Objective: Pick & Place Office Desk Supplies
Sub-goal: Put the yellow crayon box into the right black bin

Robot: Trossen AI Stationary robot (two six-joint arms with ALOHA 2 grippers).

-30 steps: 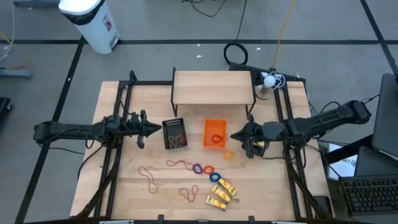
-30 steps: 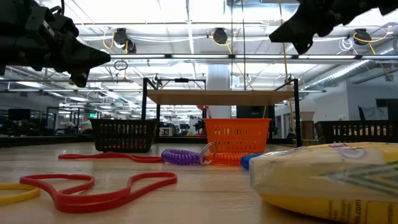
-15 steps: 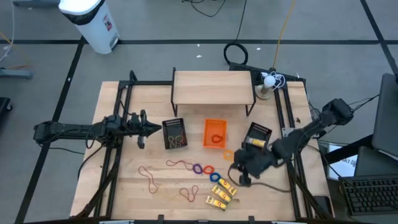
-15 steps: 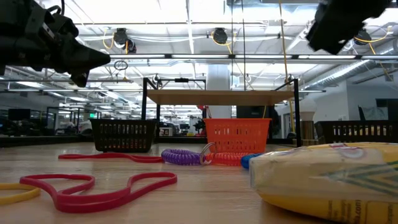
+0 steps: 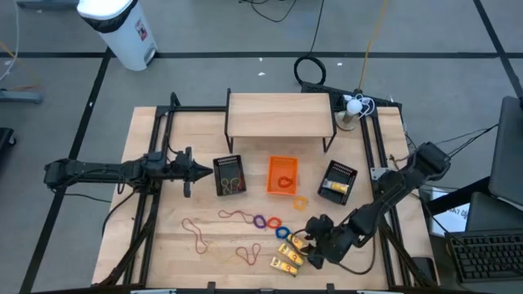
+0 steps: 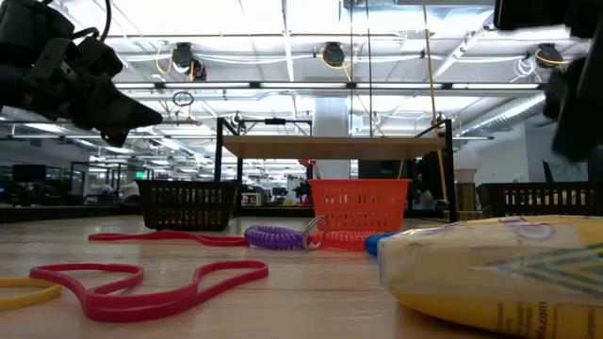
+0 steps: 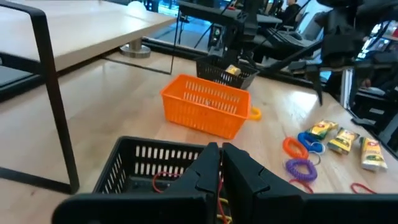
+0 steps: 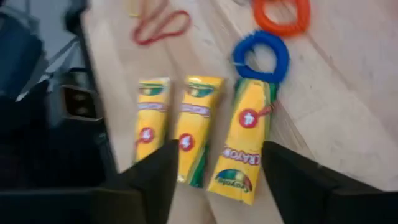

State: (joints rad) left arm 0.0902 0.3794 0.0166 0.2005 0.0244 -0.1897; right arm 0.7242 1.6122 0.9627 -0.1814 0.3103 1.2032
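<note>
Right gripper (image 5: 309,247) spread wide, empty, above three yellow packets (image 8: 200,134). Left gripper (image 5: 196,169) pressed closed beside black basket (image 5: 230,175).

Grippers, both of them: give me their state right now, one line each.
Left gripper: shut, holding nothing, above the black basket.
Right gripper: open, empty, hovering over the three yellow packets.

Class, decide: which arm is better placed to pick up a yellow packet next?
The right: its end effector hangs open directly over the yellow packets. The left end effector, shut, waits beside the black basket.
</note>
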